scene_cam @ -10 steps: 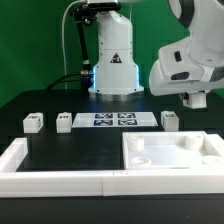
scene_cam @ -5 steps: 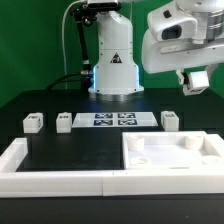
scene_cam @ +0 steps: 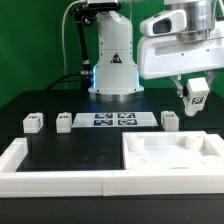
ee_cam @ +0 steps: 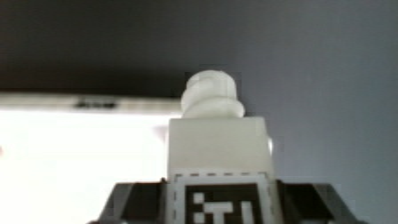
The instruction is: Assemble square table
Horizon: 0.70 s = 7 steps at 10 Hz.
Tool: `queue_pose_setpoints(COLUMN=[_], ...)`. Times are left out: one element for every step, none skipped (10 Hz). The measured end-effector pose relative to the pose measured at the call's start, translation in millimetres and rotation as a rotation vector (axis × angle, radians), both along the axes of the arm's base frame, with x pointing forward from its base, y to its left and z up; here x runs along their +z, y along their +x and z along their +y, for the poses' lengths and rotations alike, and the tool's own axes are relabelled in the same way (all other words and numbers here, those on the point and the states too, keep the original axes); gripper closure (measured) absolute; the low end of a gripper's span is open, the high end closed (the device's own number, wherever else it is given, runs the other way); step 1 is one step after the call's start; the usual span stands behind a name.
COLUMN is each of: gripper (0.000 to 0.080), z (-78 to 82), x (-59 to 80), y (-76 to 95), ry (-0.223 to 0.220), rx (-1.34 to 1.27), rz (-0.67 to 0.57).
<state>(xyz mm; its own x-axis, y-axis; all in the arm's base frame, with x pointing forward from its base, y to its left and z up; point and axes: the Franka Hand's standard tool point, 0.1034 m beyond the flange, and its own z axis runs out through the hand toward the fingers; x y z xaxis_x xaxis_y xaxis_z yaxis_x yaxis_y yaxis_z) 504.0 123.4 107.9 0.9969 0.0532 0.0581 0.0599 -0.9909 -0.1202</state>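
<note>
The gripper (scene_cam: 193,98) hangs in the air, its jaws closed tight on a white leg (ee_cam: 219,140) gripped between them, the leg's peg end sticking out past the fingertips.

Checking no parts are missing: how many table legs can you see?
4. Leg one, leg two and leg three sit on the table; leg four hangs in the gripper.

Robotics lab: black table (scene_cam: 30,103), marker board (scene_cam: 112,120), arm base (scene_cam: 114,62).
</note>
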Motion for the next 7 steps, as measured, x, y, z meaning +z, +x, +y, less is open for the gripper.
queue_pose_setpoints(gripper=[0.0511, 0.0511, 0.0511, 0.0511, 0.0511, 0.0511, 0.0511], z=[0.6, -0.2, -0.8, -1.0, -0.4, 2.5, 6.1], x=[3.8, 1.7, -0.3, 2.1, -1.4, -2.4, -3.3], y=[13.1, 9.8, 6.7, 10.6, 9.5, 19.7, 31.3], ry=[0.007, 0.009, 0.009, 0.014, 0.013, 0.019, 0.025], rx=[-0.009, -0.015, -0.017, -0.023, -0.021, -0.021, -0.02], rz=[-0.098, -0.192, -0.231, -0.308, -0.291, -0.299, -0.31])
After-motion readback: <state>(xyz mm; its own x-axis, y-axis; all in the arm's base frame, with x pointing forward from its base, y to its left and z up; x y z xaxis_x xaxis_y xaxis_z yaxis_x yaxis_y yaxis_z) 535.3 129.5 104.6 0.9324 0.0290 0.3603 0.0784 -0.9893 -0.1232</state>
